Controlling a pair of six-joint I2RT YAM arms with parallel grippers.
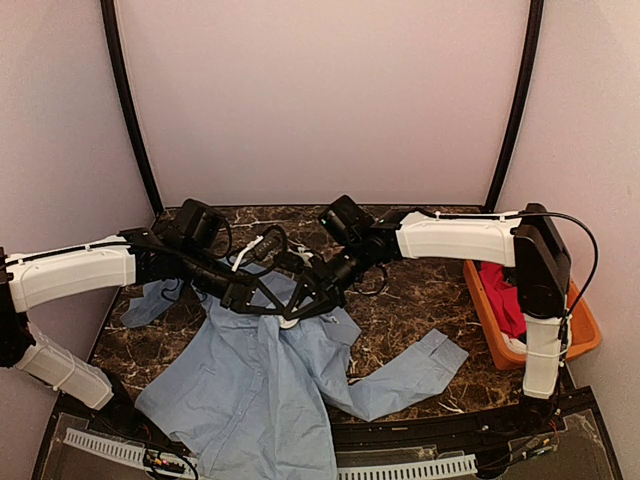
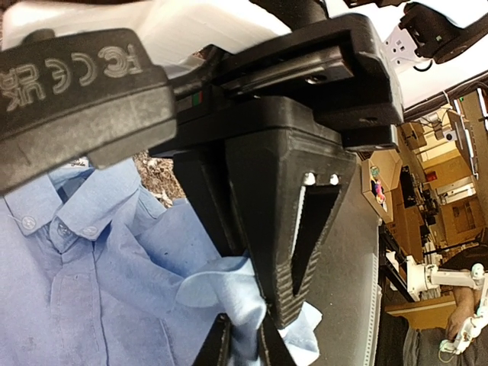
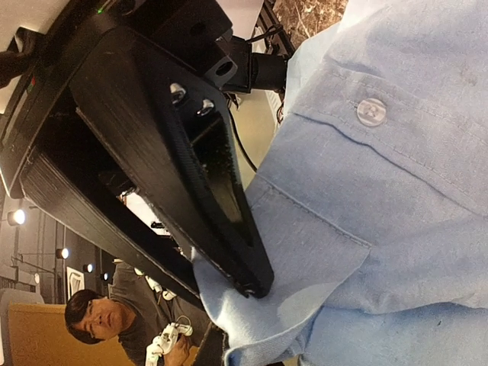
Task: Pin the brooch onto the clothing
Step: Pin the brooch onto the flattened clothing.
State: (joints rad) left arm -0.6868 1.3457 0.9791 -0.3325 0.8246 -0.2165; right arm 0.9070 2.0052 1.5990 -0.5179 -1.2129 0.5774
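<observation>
The light blue shirt (image 1: pixel 260 380) lies spread on the marble table, collar toward the back. Both grippers meet over its collar area. My left gripper (image 1: pixel 262 302) is easing open on a raised fold of the shirt cloth; in the left wrist view its fingertips (image 2: pixel 293 297) are around that fold (image 2: pixel 229 286) above the buttoned collar (image 2: pixel 76 213). My right gripper (image 1: pixel 302 298) is shut on the same bunch of cloth; in the right wrist view its fingers (image 3: pixel 252 278) clamp a fold of the shirt (image 3: pixel 396 191) near a button (image 3: pixel 371 111). No brooch can be made out in any view.
An orange bin (image 1: pixel 495 345) with a red garment (image 1: pixel 507 300) stands at the right edge of the table. One sleeve (image 1: pixel 410 370) reaches right toward it. Black frame posts and pale walls close in the back. The arm bases sit at the near edge.
</observation>
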